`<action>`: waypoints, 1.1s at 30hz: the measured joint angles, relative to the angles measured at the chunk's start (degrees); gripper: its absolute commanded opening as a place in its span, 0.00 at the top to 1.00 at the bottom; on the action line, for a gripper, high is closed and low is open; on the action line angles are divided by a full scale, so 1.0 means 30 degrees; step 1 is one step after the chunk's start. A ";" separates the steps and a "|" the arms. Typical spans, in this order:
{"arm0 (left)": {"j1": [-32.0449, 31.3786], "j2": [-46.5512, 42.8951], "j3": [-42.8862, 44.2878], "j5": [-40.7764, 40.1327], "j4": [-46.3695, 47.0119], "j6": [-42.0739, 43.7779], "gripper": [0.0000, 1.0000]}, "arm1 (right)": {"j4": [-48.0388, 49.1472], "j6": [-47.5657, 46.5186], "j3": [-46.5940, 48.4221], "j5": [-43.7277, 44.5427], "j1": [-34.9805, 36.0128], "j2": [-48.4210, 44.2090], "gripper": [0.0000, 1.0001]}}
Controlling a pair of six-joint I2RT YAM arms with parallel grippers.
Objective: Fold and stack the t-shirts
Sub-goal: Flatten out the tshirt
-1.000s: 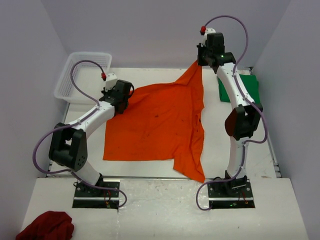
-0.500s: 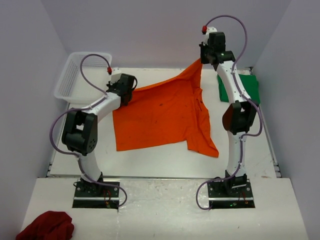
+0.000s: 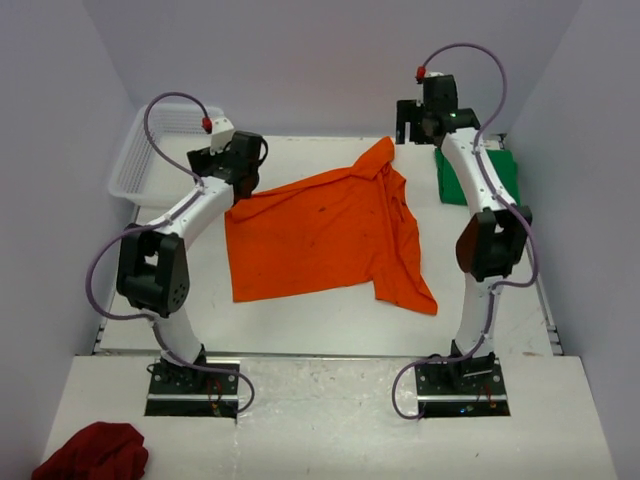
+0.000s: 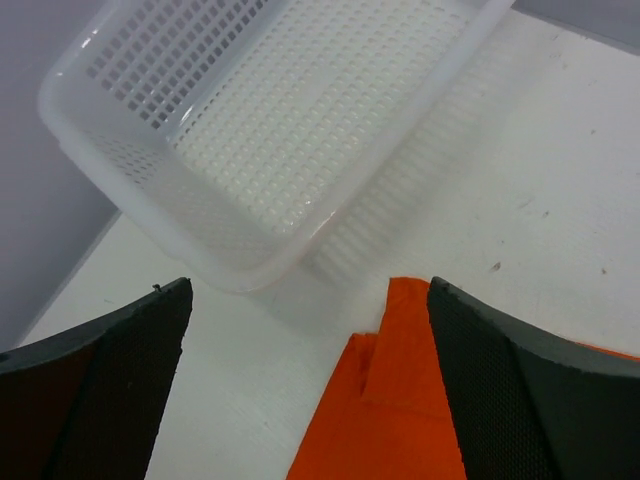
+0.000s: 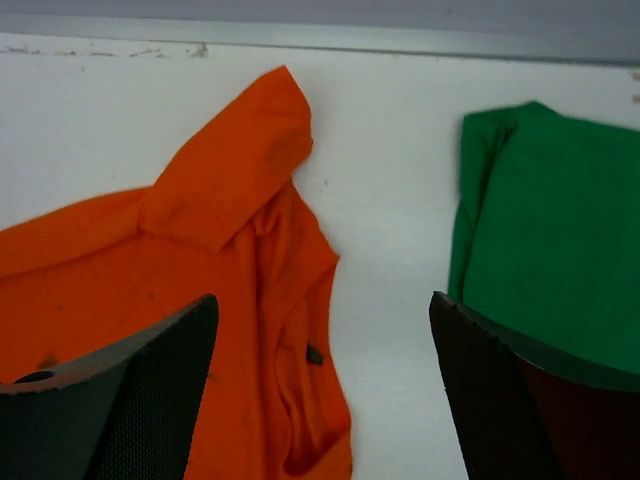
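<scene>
One green shirt point(image 5: 545, 240), half-hidden overhead

Bright orange shirt point(image 3: 320, 235), dk green shirt point(image 5: 550, 230), white grid-mesh basket point(image 4: 300, 130), dk red cloth point(image 3: 90, 452), white table point(image 3: 330, 325).

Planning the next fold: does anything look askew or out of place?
The orange shirt lies skewed, its right side bunched and folded over itself. A dark red cloth sits crumpled at the near left corner.

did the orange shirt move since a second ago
Yes. The orange shirt slid away from the near edge of the table, toward the back wall.
</scene>
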 measured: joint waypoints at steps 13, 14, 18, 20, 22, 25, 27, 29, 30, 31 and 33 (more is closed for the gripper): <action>-0.8765 -0.7089 -0.4845 1.0193 0.0386 0.0612 1.00 | -0.0401 0.4830 -1.5249 -0.0109 0.0852 -1.5737 0.57; -0.9515 -0.6958 -0.5136 1.1664 0.0852 0.0605 1.00 | -0.0401 0.4947 -1.5905 -0.0160 0.1035 -1.6451 0.85; -1.1045 -0.5049 -0.5231 1.5905 0.2790 0.0532 1.00 | -0.0270 0.5479 -1.7464 -0.0379 0.1260 -1.8812 1.00; -1.1387 -0.3636 -0.5122 1.7238 0.3679 0.0474 1.00 | -0.0284 0.5559 -1.8025 -0.0437 0.1290 -1.9606 1.00; -1.1635 -0.2025 -0.4779 1.8294 0.4218 0.0328 1.00 | -0.0248 0.5581 -1.8418 -0.0459 0.1392 -1.9846 1.00; -1.1876 0.0248 -0.4014 1.9467 0.4736 0.0102 1.00 | -0.0146 0.5690 -1.9496 -0.0736 0.1508 -1.9824 0.83; -1.1919 0.1435 -0.3752 2.0196 0.5253 -0.0022 1.00 | -0.0051 0.5967 -2.0509 -0.1115 0.1566 -1.9817 0.72; -1.1941 0.2127 -0.3730 2.0662 0.5617 -0.0168 1.00 | 0.0051 0.6047 -2.1434 -0.1355 0.1690 -1.9824 0.73; -1.1941 0.2397 -0.3723 2.0873 0.5792 -0.0284 1.00 | 0.0131 0.6091 -2.1813 -0.1494 0.1770 -1.9824 0.75; -1.1941 0.2601 -0.3694 2.1026 0.5996 -0.0321 1.00 | 0.0153 0.6113 -2.2127 -0.1610 0.1880 -1.9824 0.78; -1.1941 0.2951 -0.3534 2.1303 0.6251 -0.0364 1.00 | 0.0160 0.6156 -2.2403 -0.1661 0.2076 -1.9788 0.94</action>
